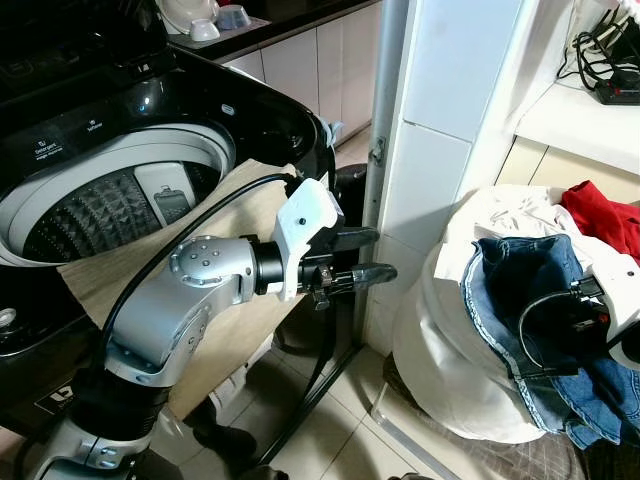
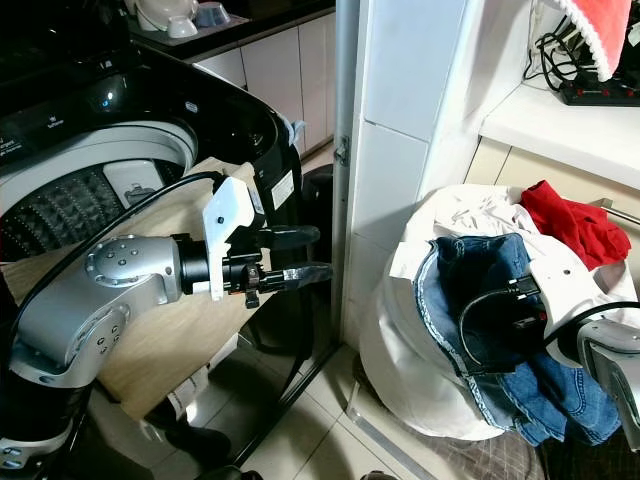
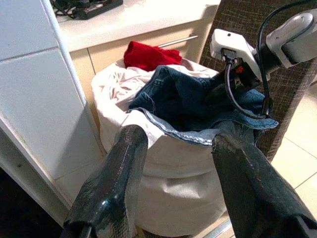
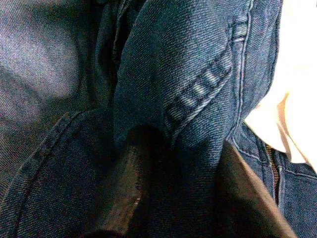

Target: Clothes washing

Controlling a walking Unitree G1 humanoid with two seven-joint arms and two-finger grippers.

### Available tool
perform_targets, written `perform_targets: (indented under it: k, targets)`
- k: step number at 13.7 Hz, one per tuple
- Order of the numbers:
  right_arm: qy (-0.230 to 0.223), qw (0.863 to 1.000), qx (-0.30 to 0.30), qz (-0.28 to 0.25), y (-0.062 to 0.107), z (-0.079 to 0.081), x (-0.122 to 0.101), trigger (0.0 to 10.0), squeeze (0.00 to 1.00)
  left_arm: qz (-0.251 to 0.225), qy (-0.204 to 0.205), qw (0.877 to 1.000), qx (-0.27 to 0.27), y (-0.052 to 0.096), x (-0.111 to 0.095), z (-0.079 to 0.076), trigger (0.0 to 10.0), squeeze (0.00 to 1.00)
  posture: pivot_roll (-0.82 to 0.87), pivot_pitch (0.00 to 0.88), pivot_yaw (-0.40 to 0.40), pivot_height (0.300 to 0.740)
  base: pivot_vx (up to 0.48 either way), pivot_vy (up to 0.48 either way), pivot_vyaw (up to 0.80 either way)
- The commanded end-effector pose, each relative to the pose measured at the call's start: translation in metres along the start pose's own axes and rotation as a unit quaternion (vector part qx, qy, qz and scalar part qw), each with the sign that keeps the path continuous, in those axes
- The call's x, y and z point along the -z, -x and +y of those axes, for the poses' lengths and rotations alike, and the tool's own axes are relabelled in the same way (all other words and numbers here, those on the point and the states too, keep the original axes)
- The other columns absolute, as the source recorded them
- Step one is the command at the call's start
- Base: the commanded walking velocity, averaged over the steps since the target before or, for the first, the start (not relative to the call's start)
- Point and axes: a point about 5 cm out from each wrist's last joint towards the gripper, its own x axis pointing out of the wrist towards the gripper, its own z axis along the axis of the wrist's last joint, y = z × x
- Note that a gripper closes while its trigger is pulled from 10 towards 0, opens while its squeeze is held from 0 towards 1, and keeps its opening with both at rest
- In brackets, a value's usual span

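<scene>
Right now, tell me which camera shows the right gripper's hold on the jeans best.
The right wrist view: a fold of the jeans sits between the right gripper's fingers. Both eye views show the gripper buried in denim atop the laundry bag; the left wrist view shows its wrist above the jeans.

Washing machine [image 1: 120, 190] on robot's left w/ lid up, drum open; a tan board leaning at its front edge. Laundry bag [image 1: 450, 370] on a woven chair to the right, against tiled wall [image 1: 440, 110], w/ jeans [image 1: 530, 280] on top & more garments behind them. Left gripper [image 1: 362, 255] held in air btwn machine & bag, fingers apart; right gripper [image 4: 173, 198] down in the bag, a fold of jeans btwn its fingers.
</scene>
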Motion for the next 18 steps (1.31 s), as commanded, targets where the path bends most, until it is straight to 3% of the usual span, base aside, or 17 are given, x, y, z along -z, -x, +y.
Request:
perform_targets:
  k: [1, 4, 7, 9, 12, 14, 16, 17, 18]
  targets:
    - [0.007, 1.000, 0.007, -0.016, 0.004, -0.004, -0.008, 0.0, 0.00, 0.003, -0.001, 1.000, 0.008, 0.000, 0.000, -0.003, 10.0, 0.00, -0.12, 0.007, 0.058, 0.740, 0.000, 0.000, 0.00]
    - [0.008, 1.000, 0.005, -0.018, 0.005, -0.004, -0.009, 0.0, 0.00, 0.000, 0.000, 1.000, 0.002, 0.000, 0.000, -0.002, 10.0, 0.00, -0.12, 0.007, 0.057, 0.740, 0.000, 0.000, 0.00]
    - [0.008, 1.000, 0.005, -0.023, 0.006, -0.005, -0.011, 0.0, 0.00, -0.021, 0.013, 0.999, -0.044, -0.002, 0.002, 0.004, 10.0, 0.00, -0.12, 0.005, 0.058, 0.740, 0.000, 0.000, 0.00]
    - [-0.005, 0.999, -0.006, -0.037, 0.010, -0.004, -0.016, 0.0, 0.00, -0.020, -0.005, 0.998, -0.066, -0.002, 0.003, 0.008, 10.0, 0.00, -0.12, 0.002, 0.058, 0.740, 0.000, 0.000, 0.00]
    - [-0.077, 0.982, -0.075, -0.157, 0.029, -0.001, -0.054, 0.0, 0.00, -0.029, -0.015, 0.997, -0.069, -0.004, -0.001, 0.009, 10.0, 0.00, -0.13, 0.000, 0.058, 0.740, 0.000, 0.000, 0.00]
    - [-0.109, 0.958, -0.118, -0.239, 0.045, 0.001, -0.080, 0.0, 0.00, -0.054, -0.020, 0.995, -0.077, -0.004, -0.010, 0.012, 10.0, 0.00, -0.13, 0.000, 0.058, 0.740, 0.000, 0.000, 0.00]
    - [-0.142, 0.913, -0.175, -0.340, 0.066, 0.005, -0.113, 0.0, 0.00, -0.095, -0.024, 0.990, -0.097, -0.007, -0.025, 0.018, 10.0, 0.00, -0.14, 0.000, 0.056, 0.740, 0.000, 0.000, 0.00]
    - [-0.157, 0.881, -0.214, -0.391, 0.078, 0.009, -0.131, 0.0, 0.00, -0.128, -0.032, 0.986, -0.104, -0.010, -0.038, 0.021, 10.0, 0.00, -0.14, 0.000, 0.056, 0.740, 0.000, 0.000, 0.00]
    - [-0.179, 0.838, -0.272, -0.438, 0.088, 0.020, -0.152, 0.0, 0.00, -0.190, -0.025, 0.977, -0.098, -0.018, -0.063, 0.020, 10.0, 0.18, -0.14, 0.000, 0.044, 0.740, 0.000, 0.000, 0.00]
